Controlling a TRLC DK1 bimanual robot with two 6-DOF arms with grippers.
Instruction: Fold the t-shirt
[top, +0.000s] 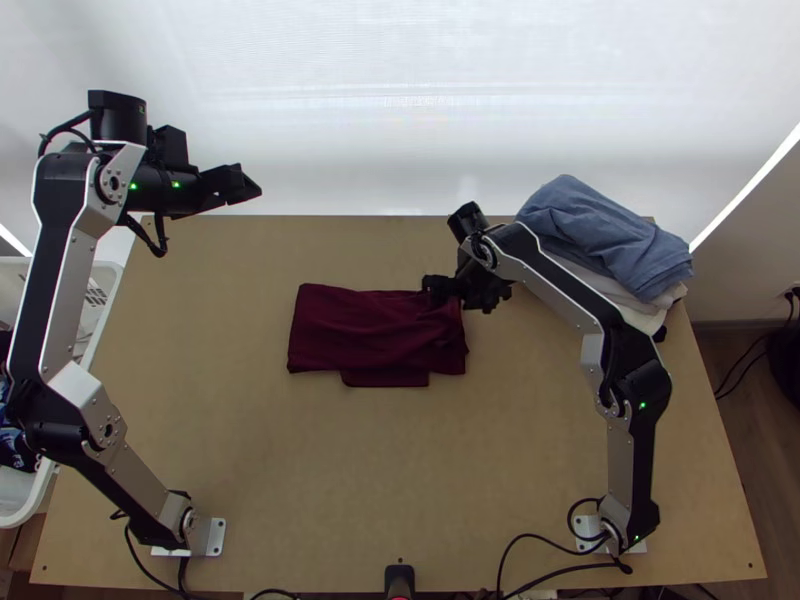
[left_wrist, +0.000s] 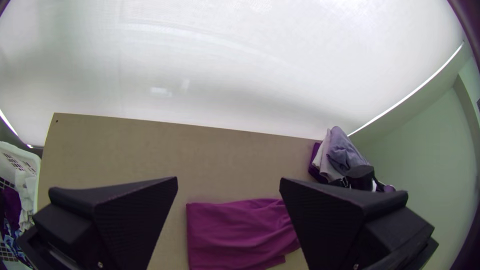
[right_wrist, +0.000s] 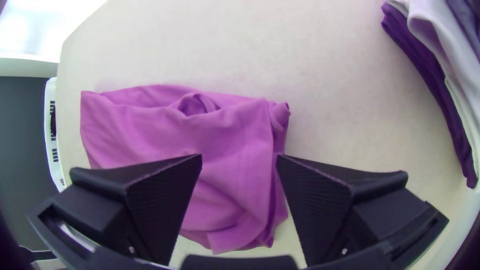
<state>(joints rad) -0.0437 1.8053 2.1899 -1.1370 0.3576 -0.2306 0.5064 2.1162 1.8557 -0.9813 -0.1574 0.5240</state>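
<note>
The black two-fingered right gripper (right_wrist: 240, 157) is over the rumpled end of the dark red cloth t-shirt (top: 370, 325), fingers apart with nothing clamped, presumably placed there to straighten or fold that end. The shirt lies mid-surface as a folded oblong, a narrow flap (top: 385, 379) sticking out along its near edge, so some tidying seems due. The left gripper (top: 245, 185), its fingers also apart, hangs beyond the far left of the light wooden surface (top: 400, 470), likely parked to leave its partner room. A blue-grey and white stack of folded cloth (top: 605, 240) sits at the far right corner, probably as finished work.
</note>
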